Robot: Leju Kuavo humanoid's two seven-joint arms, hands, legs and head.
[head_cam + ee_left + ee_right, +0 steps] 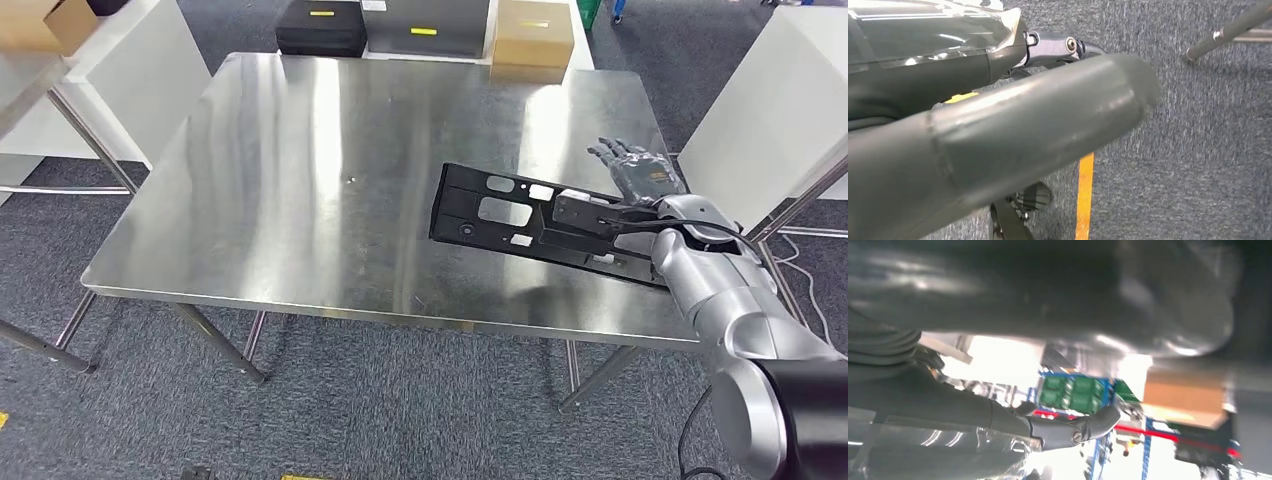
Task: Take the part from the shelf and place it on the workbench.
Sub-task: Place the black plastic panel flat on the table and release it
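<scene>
Part (520, 218) lies flat on the workbench (300, 190), centre-right of the head view; right hand (640, 170) beside it, fingers spread, holding nothing. Left hand (998, 135) over carpet in its wrist view, fingers' state unclear.

You are looking down on a steel table (300, 180) whose top mirrors the ceiling light in pale streaks. It stands on slanting metal legs (215, 340) over grey carpet (330, 400). Beyond its far edge sit a black case (322, 27), a grey case (425, 27) with a yellow label, and a cardboard box (533, 40). White panels stand on both sides, left (130, 70) and right (780, 100). A second cardboard box (45, 22) rests at the upper left. In the left wrist view you see a yellow floor line (1084, 195) on the carpet. In the right wrist view you see blurred green crates (1073, 392) on blue racking (1148, 450).
</scene>
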